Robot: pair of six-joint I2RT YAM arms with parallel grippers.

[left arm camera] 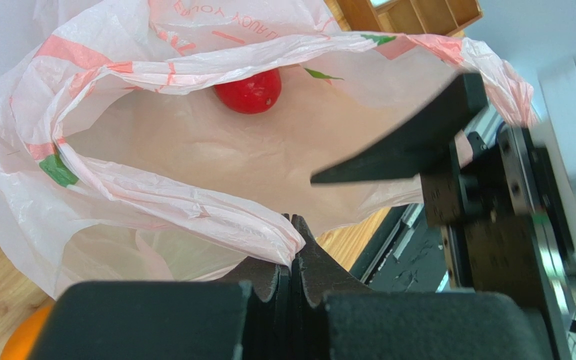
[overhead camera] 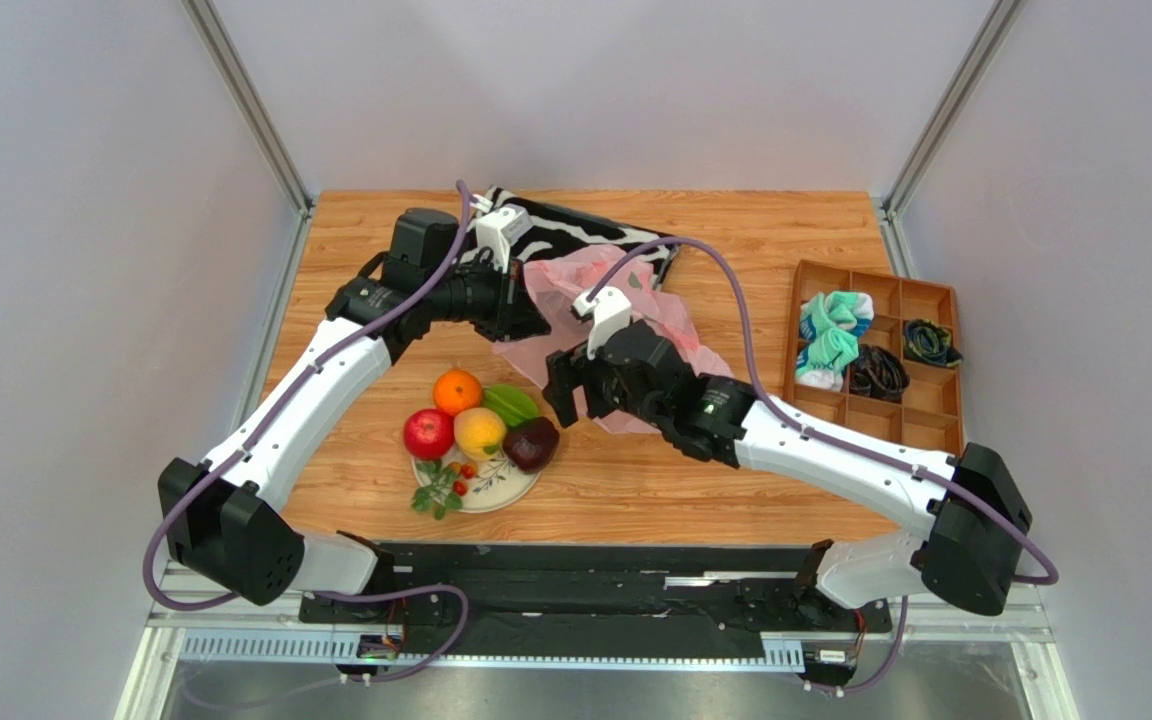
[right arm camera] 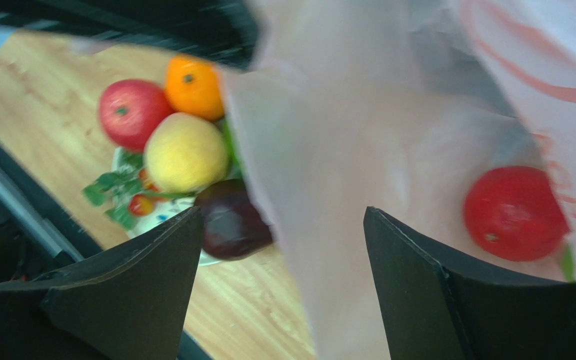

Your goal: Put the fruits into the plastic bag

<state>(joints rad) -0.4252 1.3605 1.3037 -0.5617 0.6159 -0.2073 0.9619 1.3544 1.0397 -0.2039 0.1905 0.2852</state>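
A wooden worktop (overhead camera: 778, 225) sits between plain grey walls (overhead camera: 582, 90), with metal posts (overhead camera: 247, 102) at the far corners.

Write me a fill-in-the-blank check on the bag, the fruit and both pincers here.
The left pincer is ___ on the rim of the pink bag.
The right pincer stands ___, with nothing between its fingers.
Inside the bag lies one ___ fruit.
Missing words: shut; open; red.
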